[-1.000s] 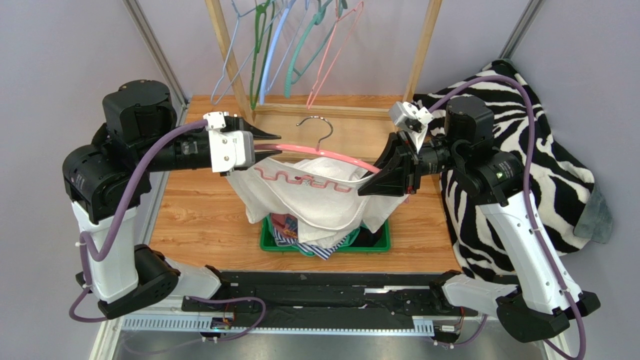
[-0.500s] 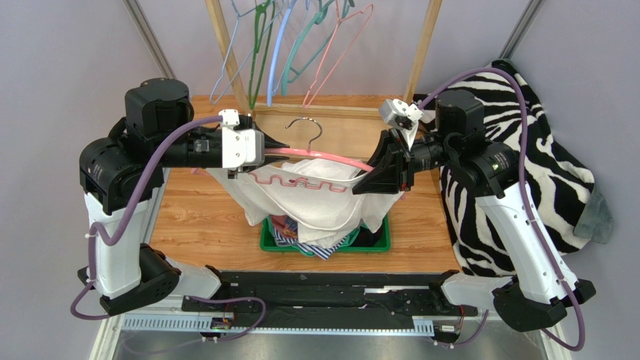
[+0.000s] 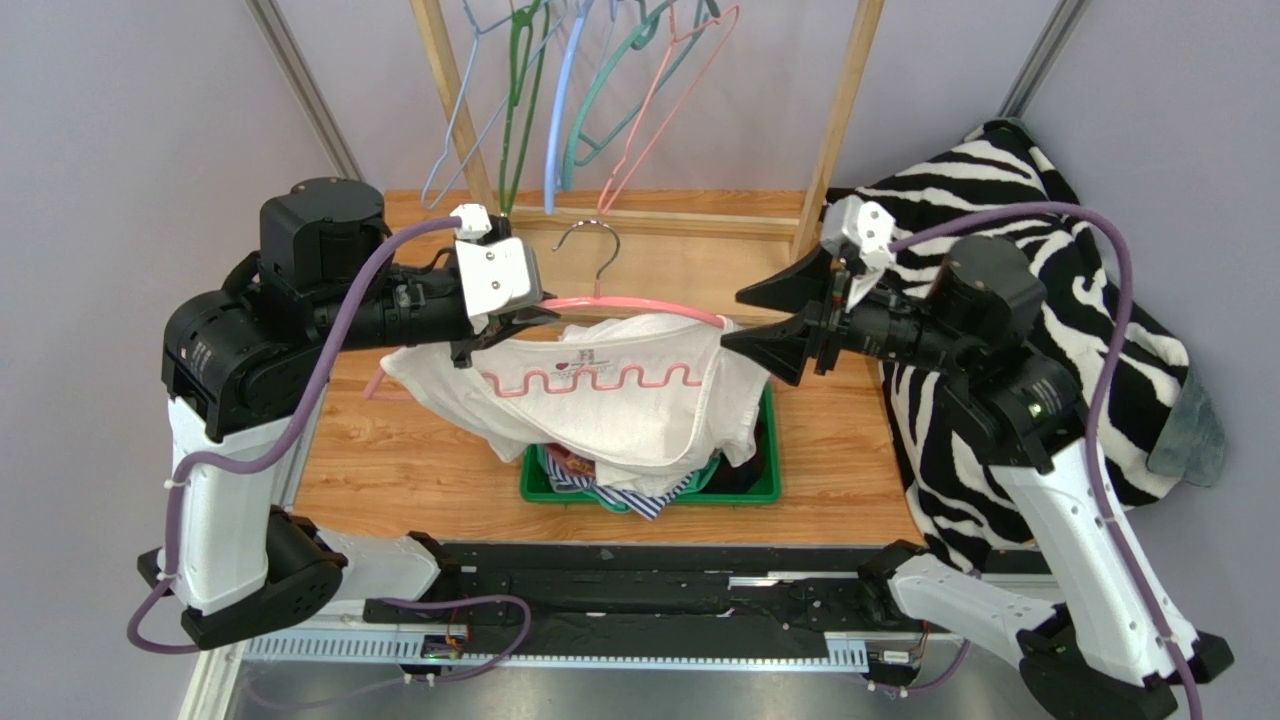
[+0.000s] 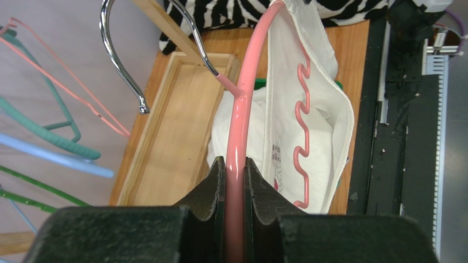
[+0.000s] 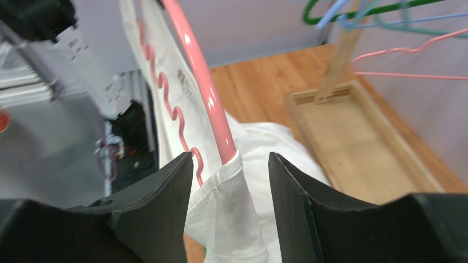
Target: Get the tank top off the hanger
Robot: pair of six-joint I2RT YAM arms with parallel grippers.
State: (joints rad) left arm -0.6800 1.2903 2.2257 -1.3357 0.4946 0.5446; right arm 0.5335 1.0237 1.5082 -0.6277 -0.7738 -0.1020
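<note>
Left gripper [image 4: 235,164] is pinching hanger [image 4: 250,71]; right gripper [image 5: 230,159], spread, is straddling top [image 5: 230,219] shoulder, seemingly clear; should be nipping cloth only.

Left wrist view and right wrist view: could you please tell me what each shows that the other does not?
Only left wrist: the hanger's metal hook, the zebra-striped blanket, and the left gripper, jaws shut on the pink hanger. Only right wrist: the right gripper, jaws open astride the hanger's end and the strap there. Both: the pink hanger, the white tank top, the wooden tray and spare hangers.
</note>
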